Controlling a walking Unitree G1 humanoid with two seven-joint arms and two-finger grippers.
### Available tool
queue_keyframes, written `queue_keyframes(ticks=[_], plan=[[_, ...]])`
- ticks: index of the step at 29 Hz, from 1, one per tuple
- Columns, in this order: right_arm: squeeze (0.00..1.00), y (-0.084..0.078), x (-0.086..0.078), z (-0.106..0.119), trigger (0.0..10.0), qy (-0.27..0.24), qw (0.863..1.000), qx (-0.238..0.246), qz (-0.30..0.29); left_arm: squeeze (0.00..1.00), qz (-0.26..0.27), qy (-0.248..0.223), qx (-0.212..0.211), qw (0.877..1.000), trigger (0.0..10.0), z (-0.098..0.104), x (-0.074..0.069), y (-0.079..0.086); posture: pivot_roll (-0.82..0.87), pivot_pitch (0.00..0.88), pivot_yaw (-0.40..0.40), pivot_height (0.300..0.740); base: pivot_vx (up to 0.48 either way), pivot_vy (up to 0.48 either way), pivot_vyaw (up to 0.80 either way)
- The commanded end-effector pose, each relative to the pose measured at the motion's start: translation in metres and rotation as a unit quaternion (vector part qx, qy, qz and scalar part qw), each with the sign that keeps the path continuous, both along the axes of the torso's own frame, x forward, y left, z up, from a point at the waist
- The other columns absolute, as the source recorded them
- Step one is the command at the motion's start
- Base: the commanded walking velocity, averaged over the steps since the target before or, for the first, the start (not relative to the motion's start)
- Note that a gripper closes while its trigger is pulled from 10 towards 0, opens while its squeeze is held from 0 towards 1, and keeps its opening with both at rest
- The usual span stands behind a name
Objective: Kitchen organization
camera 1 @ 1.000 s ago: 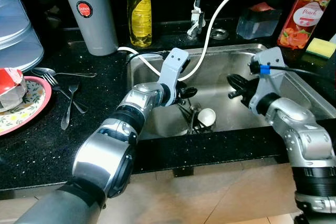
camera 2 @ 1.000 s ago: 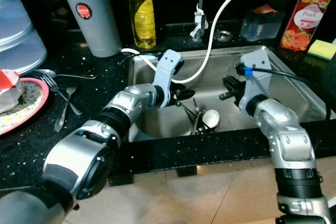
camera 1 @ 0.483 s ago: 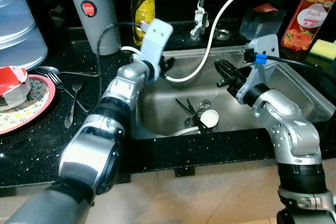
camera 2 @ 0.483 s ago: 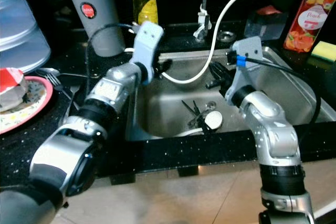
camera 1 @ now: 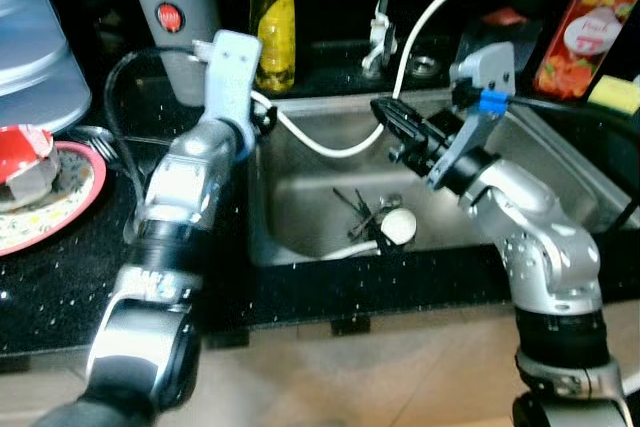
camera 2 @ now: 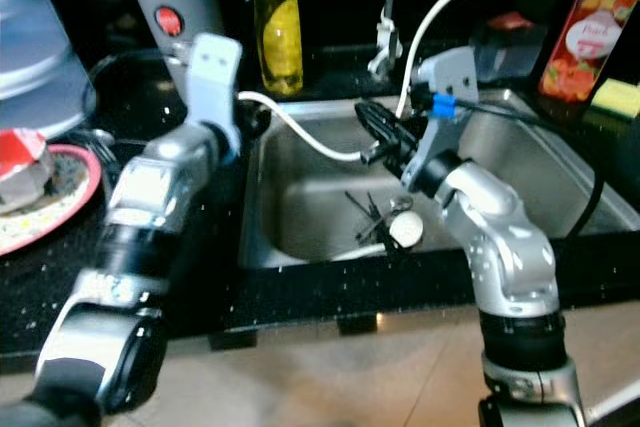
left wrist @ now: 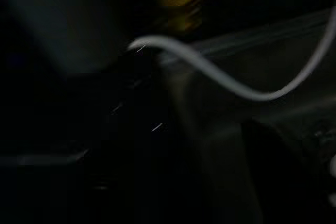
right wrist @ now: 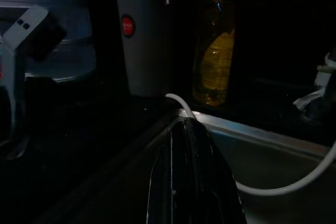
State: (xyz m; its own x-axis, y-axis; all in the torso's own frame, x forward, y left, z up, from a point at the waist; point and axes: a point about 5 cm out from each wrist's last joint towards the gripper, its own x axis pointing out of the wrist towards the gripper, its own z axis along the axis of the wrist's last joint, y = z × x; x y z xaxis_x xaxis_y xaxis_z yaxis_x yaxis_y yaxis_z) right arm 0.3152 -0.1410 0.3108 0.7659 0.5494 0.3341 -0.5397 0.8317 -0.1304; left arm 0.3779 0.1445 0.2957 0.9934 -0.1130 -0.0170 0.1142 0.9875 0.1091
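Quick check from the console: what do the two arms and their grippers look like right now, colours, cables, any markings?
Both arms are glossy silver shells with black joint bands. The left arm ends in a pale grey wrist block with a black cable looping from it. The right arm has the same grey block, a blue collar and a black cable. The right gripper has long black fingers.

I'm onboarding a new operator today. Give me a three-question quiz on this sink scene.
1. True or false: the white cup lies inside the sink.
2. Which stands nearer the grey jug? A) yellow oil bottle B) yellow sponge
3. Fill in: the right end effector hangs above the ____.

Key: 1 true; 2 A; 3 sink.
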Motion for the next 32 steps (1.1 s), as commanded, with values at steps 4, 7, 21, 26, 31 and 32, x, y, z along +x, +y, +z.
queue_keyframes(ticks=[4, 7, 21, 26, 31, 32], plan=[[0.0, 0.009, 0.0, -0.001, 10.0, 0.006, 1.0, 0.002, 0.022, 1.0, 0.07, 0.016, -0.01, 0.997, 10.0, -0.001, -0.005, 0.031, -0.07, 0.102, 0.022, 0.74, 0.0, 0.0, 0.0], [0.0, 0.01, 0.0, -0.001, 10.0, 0.006, 1.0, 0.002, 0.024, 0.0, 0.106, 0.027, -0.014, 0.994, 10.0, -0.003, -0.006, 0.043, -0.07, 0.1, 0.022, 0.74, 0.0, 0.0, 0.0], [0.0, 0.01, 0.0, -0.007, 10.0, 0.022, 0.999, 0.0, 0.031, 0.0, 0.182, 0.102, -0.115, 0.971, 10.0, -0.022, -0.014, 0.079, -0.06, 0.111, 0.025, 0.74, 0.0, 0.0, 0.0], [0.0, 0.036, -0.019, -0.013, 10.0, 0.015, 0.987, -0.032, 0.154, 0.0, 0.173, 0.123, -0.11, 0.971, 10.0, -0.031, -0.01, 0.081, -0.06, 0.113, 0.024, 0.74, 0.0, 0.0, 0.0], [0.0, 0.044, -0.022, -0.019, 10.0, 0.022, 0.983, -0.046, 0.178, 0.0, 0.175, 0.129, -0.117, 0.969, 10.0, -0.035, -0.007, 0.082, -0.06, 0.114, 0.026, 0.74, 0.0, 0.0, 0.0], [0.0, 0.045, -0.022, -0.021, 10.0, 0.024, 0.982, -0.051, 0.183, 0.0, 0.176, 0.131, -0.118, 0.968, 10.0, -0.037, -0.007, 0.083, -0.06, 0.114, 0.026, 0.74, 0.0, 0.0, 0.0]])
